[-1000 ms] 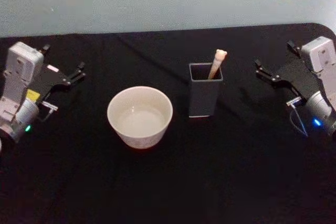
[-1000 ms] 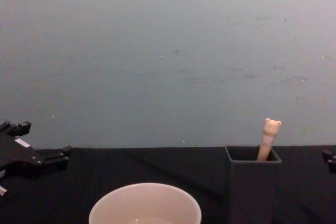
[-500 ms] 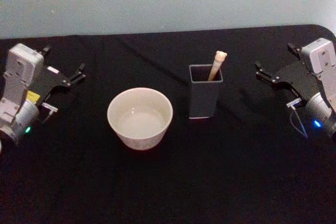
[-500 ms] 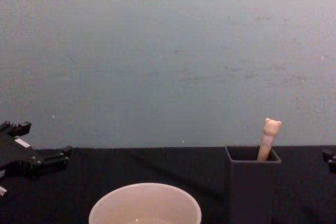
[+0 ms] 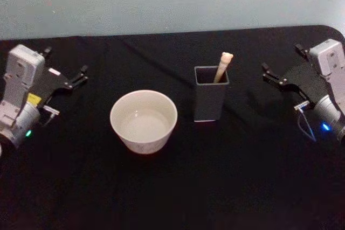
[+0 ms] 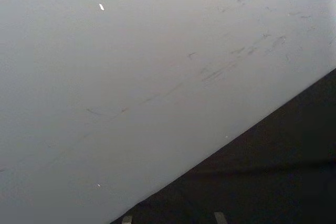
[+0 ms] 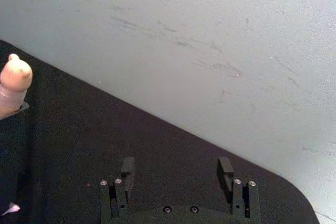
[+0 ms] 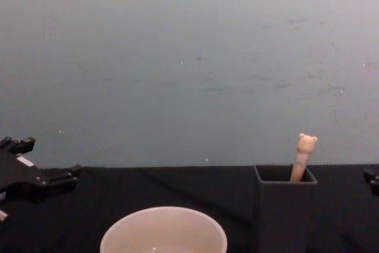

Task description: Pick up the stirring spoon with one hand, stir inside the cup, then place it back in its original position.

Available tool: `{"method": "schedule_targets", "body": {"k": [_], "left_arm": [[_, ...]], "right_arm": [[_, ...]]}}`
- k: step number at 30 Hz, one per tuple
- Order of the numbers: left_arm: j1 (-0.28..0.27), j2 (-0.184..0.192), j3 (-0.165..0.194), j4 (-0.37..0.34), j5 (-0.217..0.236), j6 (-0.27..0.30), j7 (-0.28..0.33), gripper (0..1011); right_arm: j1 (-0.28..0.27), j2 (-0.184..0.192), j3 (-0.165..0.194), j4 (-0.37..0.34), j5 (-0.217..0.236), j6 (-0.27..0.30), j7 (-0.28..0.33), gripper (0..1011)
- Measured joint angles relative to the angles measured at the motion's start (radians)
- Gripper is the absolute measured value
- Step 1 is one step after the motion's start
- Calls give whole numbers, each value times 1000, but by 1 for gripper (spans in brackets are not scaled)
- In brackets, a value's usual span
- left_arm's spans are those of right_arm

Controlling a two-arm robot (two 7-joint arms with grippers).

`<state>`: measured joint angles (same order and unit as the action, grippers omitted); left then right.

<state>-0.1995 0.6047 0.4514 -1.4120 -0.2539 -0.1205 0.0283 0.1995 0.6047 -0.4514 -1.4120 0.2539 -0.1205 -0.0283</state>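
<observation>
We're seeing the spoon (image 5: 225, 63) standing in the holder (image 5: 210, 100), mid-desk toward the far edge, with its bear head poking out and leaning at the right rim. The cup (image 5: 143, 120) is sitting left of the holder, apart from it. The left gripper (image 5: 64, 61) is hovering by the desk's (image 5: 215, 187) left edge and the right gripper (image 5: 281, 57) by its right edge, both with fingers spread, gripping nothing. We're judging the spoon light, stiff and slim (probably slick, prone to twisting), so we're favouring a pinch on the handle just below the head.
</observation>
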Motion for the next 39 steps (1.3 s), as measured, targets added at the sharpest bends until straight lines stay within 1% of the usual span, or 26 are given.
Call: {"method": "schedule_targets", "body": {"k": [11, 14, 19, 20, 22, 23, 24, 25, 27, 28, 30, 31, 33, 34, 36, 37, 39], "left_arm": [[0, 0, 0, 0, 0, 0, 0, 1001], [0, 0, 0, 0, 0, 0, 0, 1001], [0, 0, 0, 0, 0, 0, 0, 1001], [0, 0, 0, 0, 0, 0, 0, 1001], [0, 0, 0, 0, 0, 0, 0, 1001], [0, 0, 0, 0, 0, 0, 0, 1001], [0, 0, 0, 0, 0, 0, 0, 1001], [0, 0, 0, 0, 0, 0, 0, 1001], [0, 0, 0, 0, 0, 0, 0, 1001], [0, 0, 0, 0, 0, 0, 0, 1001], [0, 0, 0, 0, 0, 0, 0, 1001], [0, 0, 0, 0, 0, 0, 0, 1001], [0, 0, 0, 0, 0, 0, 0, 1001], [0, 0, 0, 0, 0, 0, 0, 1001], [0, 0, 0, 0, 0, 0, 0, 1001], [0, 0, 0, 0, 0, 0, 0, 1001], [0, 0, 0, 0, 0, 0, 0, 1001]], "right_arm": [[0, 0, 0, 0, 0, 0, 0, 1000], [-18, 3, 14, -22, 13, 11, 15, 1002], [-74, 24, 51, -98, 76, 55, 59, 1000], [-95, 33, 65, -126, 97, 69, 70, 1000], [-121, 43, 80, -157, 122, 88, 83, 1000], [-146, 54, 96, -188, 148, 106, 95, 1000], [-146, 54, 96, -188, 148, 106, 95, 1000], [-173, 64, 112, -220, 175, 122, 108, 1000], [-199, 73, 127, -249, 197, 134, 119, 1000], [-225, 81, 143, -279, 219, 144, 129, 1000], [-249, 87, 157, -306, 239, 153, 137, 1000], [-269, 88, 170, -331, 256, 161, 143, 1000], [-285, 86, 180, -353, 271, 169, 146, 1000], [-296, 80, 187, -372, 282, 176, 147, 1000], [-306, 64, 190, -395, 291, 186, 146, 1000], [-306, 64, 190, -395, 291, 186, 146, 1000], [-308, 36, 186, -410, 294, 198, 139, 1002]]}}
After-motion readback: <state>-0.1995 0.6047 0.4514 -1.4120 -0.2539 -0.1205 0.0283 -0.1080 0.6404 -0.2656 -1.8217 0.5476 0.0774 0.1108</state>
